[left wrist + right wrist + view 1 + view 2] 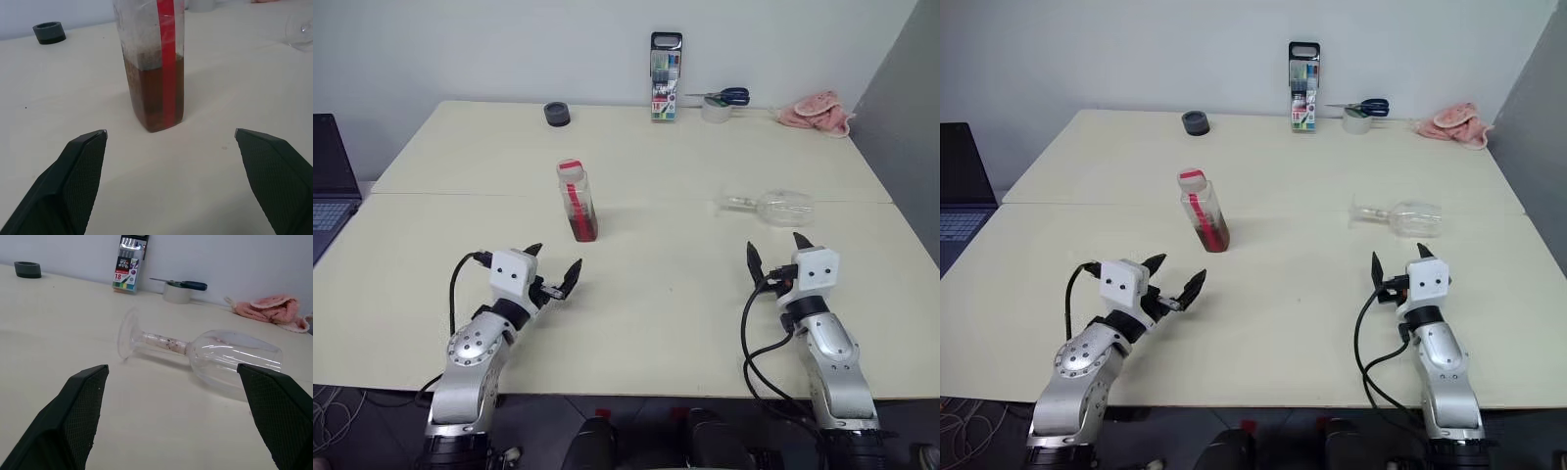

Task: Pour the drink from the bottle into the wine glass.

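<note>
A small clear plastic bottle [578, 201] with a red stripe and a red-and-white cap stands upright near the middle of the pale cream table [656, 294]. Reddish-brown drink [154, 93] fills its lower part. A clear stemmed wine glass [773, 206] lies on its side to the right, its foot pointing left. The left gripper [556, 270] is wide open, holding nothing, on the near side of the bottle. The right gripper [775, 251] is wide open too, holding nothing, on the near side of the glass.
</note>
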Motion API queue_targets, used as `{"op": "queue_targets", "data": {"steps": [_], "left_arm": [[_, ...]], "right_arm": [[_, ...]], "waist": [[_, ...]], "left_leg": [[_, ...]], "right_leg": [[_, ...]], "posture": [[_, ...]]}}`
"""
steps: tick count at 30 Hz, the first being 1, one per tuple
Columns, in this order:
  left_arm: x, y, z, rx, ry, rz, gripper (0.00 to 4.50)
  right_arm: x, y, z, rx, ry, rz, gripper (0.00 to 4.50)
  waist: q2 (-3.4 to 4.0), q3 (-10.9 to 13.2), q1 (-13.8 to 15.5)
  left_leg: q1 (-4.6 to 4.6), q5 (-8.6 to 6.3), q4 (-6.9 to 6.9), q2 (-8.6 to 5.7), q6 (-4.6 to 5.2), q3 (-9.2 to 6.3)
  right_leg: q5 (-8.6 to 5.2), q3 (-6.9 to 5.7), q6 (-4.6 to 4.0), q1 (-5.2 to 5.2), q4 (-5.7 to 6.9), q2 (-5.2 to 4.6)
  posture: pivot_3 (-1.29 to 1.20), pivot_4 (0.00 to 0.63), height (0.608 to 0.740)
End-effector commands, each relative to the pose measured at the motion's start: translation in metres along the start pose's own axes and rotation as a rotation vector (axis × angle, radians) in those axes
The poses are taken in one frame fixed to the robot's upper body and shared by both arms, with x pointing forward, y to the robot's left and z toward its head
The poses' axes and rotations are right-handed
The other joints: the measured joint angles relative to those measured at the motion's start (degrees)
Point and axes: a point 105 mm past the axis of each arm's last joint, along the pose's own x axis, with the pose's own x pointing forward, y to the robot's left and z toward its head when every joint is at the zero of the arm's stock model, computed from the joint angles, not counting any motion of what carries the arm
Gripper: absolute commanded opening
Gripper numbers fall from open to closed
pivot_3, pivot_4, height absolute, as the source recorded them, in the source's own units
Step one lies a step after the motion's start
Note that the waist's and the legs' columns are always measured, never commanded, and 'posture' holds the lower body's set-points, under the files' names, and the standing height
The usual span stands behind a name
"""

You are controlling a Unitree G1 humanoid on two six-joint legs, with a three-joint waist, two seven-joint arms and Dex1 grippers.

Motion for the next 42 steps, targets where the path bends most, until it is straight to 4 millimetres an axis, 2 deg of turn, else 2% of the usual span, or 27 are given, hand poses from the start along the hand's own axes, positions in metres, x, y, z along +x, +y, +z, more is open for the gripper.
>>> {"op": "queue_targets", "data": {"steps": [1, 12, 25, 29, 31, 33, 37, 42], "left_arm": [[0.002, 0.001, 0.018, 0.04, -0.072, 0.018, 4.46], [0.003, 0.001, 0.021, 0.109, -0.117, 0.064, 4.46], [0.003, -0.005, 0.019, 0.015, -0.116, -0.018, 4.46], [0.003, -0.001, 0.013, 0.032, -0.096, 0.002, 4.46], [0.005, 0.0, 0.013, 0.01, -0.099, 0.029, 4.46], [0.009, 0.001, 0.013, -0.005, -0.096, 0.08, 4.46], [0.018, 0.001, 0.019, -0.016, -0.099, 0.149, 4.46], [0.031, 0.001, 0.028, -0.03, -0.109, 0.195, 4.46]], "right_arm": [[0.0, -0.007, 0.009, -0.015, -0.035, -0.024, 4.5], [0.001, -0.001, 0.008, -0.009, -0.031, 0.002, 4.5], [0.0, -0.001, 0.009, -0.01, -0.039, 0.005, 4.5], [0.001, 0.004, 0.011, -0.005, -0.05, 0.05, 4.5], [0.001, 0.015, 0.014, 0.025, -0.056, 0.133, 4.5], [-0.002, 0.039, 0.023, 0.095, -0.06, 0.314, 4.5], [-0.014, 0.074, 0.042, 0.136, -0.058, 0.617, 4.5], [-0.023, 0.092, 0.058, 0.118, -0.028, 0.837, 4.5]], "waist": [[0.0, 0.0, 0.0], [0.01, 0.0, 0.02], [0.01, 0.0, 0.0], [0.02, 0.01, 0.01], [0.02, 0.01, 0.0], [0.03, 0.02, -0.02], [0.04, 0.03, -0.01], [0.02, 0.03, 0.08]], "left_leg": [[0.0, 0.0, 0.0, 0.0, 0.0, 0.0], [0.0, 0.0, 0.0, 0.0, 0.0, 0.01], [0.0, 0.0, 0.0, 0.0, 0.0, 0.01], [0.0, 0.0, 0.0, 0.0, 0.0, 0.01], [0.0, 0.0, 0.0, -0.01, 0.0, 0.02], [0.0, 0.0, 0.0, -0.01, 0.0, 0.01], [-0.01, 0.0, 0.01, 0.0, 0.01, -0.05], [-0.02, 0.0, 0.06, -0.03, 0.01, -0.06]], "right_leg": [[0.0, 0.0, 0.0, 0.0, 0.0, 0.0], [0.0, 0.01, 0.0, 0.0, 0.0, 0.0], [0.0, 0.01, 0.0, 0.0, 0.0, 0.0], [0.0, 0.01, 0.0, 0.0, 0.0, 0.0], [0.0, 0.01, 0.0, 0.0, 0.0, 0.0], [0.0, 0.01, 0.0, 0.0, 0.0, 0.0], [0.0, -0.04, 0.0, 0.0, 0.0, 0.01], [0.0, -0.06, 0.02, 0.04, -0.01, 0.0]], "posture": [[0.0, 0.15, 0.74], [0.0, 0.15, 0.74], [0.0, 0.15, 0.74], [0.0, 0.15, 0.74], [0.0, 0.15, 0.74], [0.0, 0.15, 0.74], [0.0, 0.15, 0.74], [0.0, 0.15, 0.74]]}}
